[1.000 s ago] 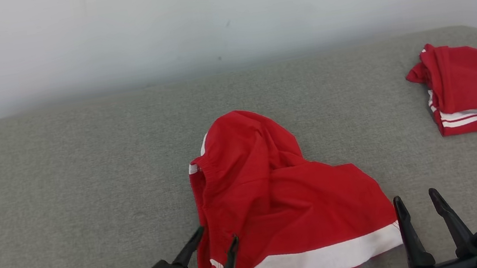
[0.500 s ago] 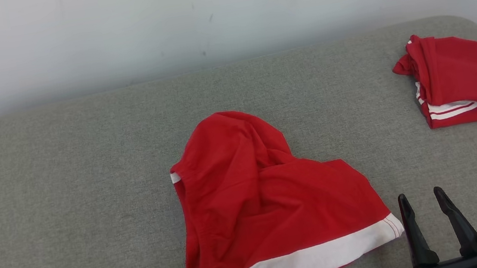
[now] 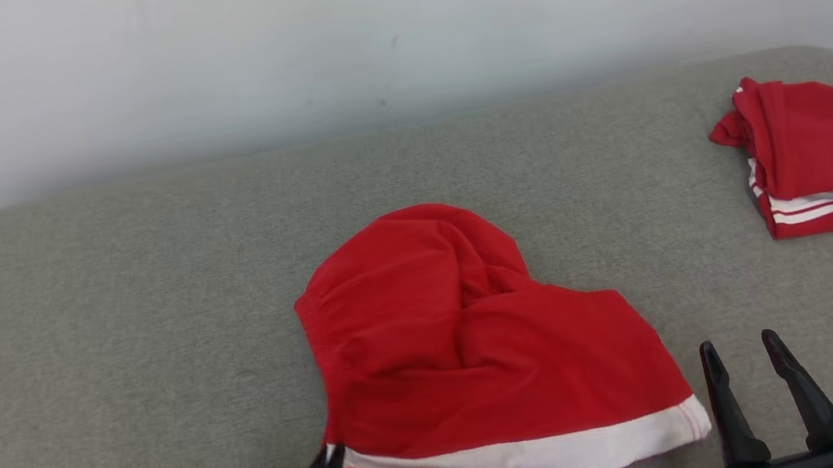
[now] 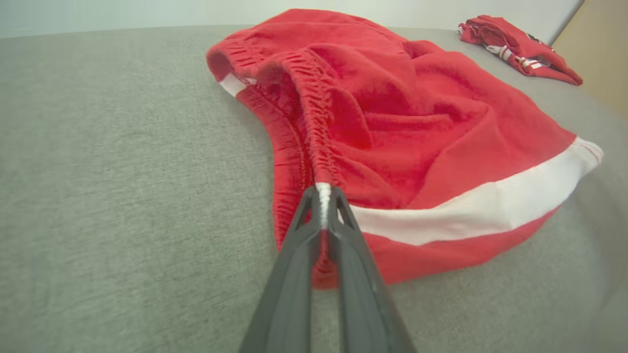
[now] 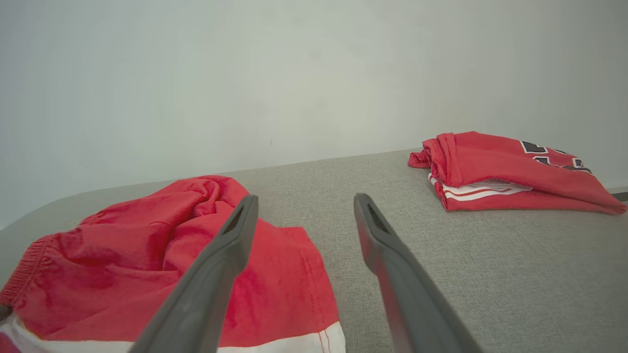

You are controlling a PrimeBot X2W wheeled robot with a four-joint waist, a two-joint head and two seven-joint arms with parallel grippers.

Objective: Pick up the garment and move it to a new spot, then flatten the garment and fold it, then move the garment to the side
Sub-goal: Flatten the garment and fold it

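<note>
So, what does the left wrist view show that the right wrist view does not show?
Left wrist view: the left gripper shut on the elastic waistband of the red shorts, just where the white band starts. Right wrist view: the right gripper, open and empty. Both: the red shorts, the folded red shirt farther away, and the grey table top under them.

Head view: folded jersey [image 3: 826,156] cut by right edge, its dark print unreadable; left gripper [image 3: 332,450] body cut by bottom edge, garment [image 3: 476,357] corner hidden between its closed fingers; right gripper [image 3: 736,341] base partly off-frame; right wrist view: garment lower-left cut by edge
</note>
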